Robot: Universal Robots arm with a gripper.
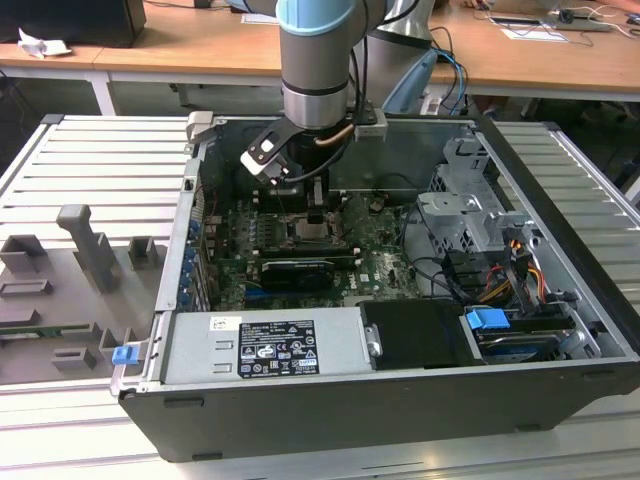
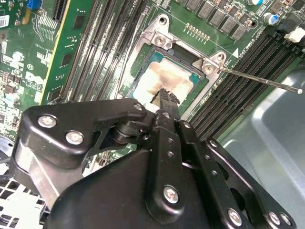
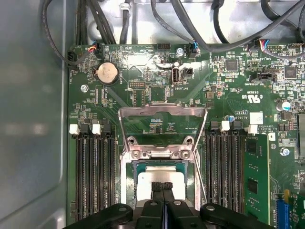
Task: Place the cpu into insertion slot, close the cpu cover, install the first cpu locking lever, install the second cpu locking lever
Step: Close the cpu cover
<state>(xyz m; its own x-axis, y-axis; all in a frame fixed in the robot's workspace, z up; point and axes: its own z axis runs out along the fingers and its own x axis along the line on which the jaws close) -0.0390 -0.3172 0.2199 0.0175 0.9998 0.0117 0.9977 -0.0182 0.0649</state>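
Holding the gripper (image 3: 162, 187) low over the socket, you are working with its two black fingers shut together and carrying nothing, the tips just at the cpu (image 3: 159, 172). The cpu is lying flat inside the slot (image 3: 126, 181), so the placing is looking done. The cover (image 3: 162, 110) is standing open, hinged away from the gripper. Whether the tips are touching the chip I cannot tell. If you are checking the seat, I would judge a light, square touch near the middle is best; pressing one edge is risking a tilt. The chip's face is showing pale, smeared and matte. The cover is a thin bright metal frame, and the lever (image 2: 262, 81) is a slim, springy-looking wire rod.
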